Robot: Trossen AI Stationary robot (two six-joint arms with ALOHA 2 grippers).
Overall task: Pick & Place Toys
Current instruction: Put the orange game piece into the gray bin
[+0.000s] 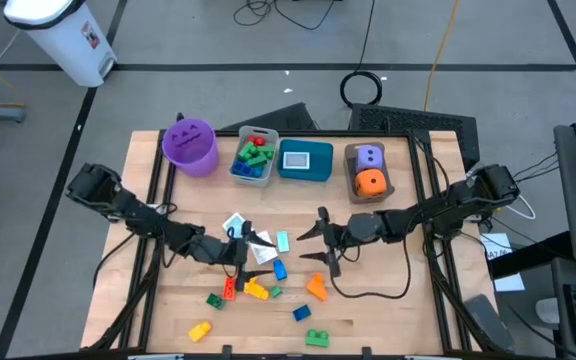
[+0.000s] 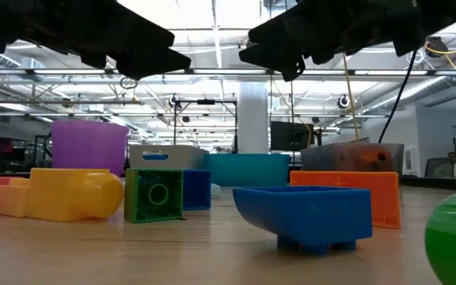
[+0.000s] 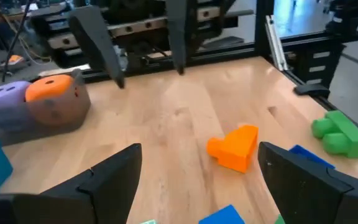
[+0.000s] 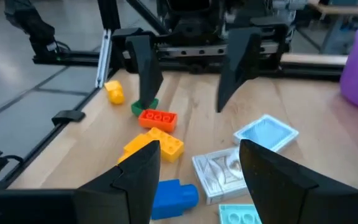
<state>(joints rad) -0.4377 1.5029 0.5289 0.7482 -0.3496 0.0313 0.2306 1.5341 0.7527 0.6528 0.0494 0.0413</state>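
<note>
Wooden worktop (image 1: pixel 388 300) fills the middle of the scene, with a purple bucket (image 1: pixel 189 146), a grey bin (image 1: pixel 254 157), a teal bin (image 1: pixel 305 160) and a brown bin (image 1: pixel 368 172) in a row along its far edge. Both dark arms reach in from the sides and face each other over the loose toys.

The left gripper (image 1: pixel 240 246) hangs over the scattered cluster, its jaws released and empty; white and blue cards (image 1: pixel 240 226) and a red brick (image 1: pixel 230 288) lie right under and around it. The right gripper (image 1: pixel 320 243) hovers just beside the pile's right edge, jaws parted and holding nothing.

My reading is that the orange brick (image 1: pixel 317 287) lies nearer the right gripper, toward the worktop's near edge, while the yellow brick (image 1: pixel 256 290) and blue brick (image 1: pixel 279 269) sit closer to the left. The purple and orange dice (image 1: pixel 370 168) already rest in the brown bin.
</note>
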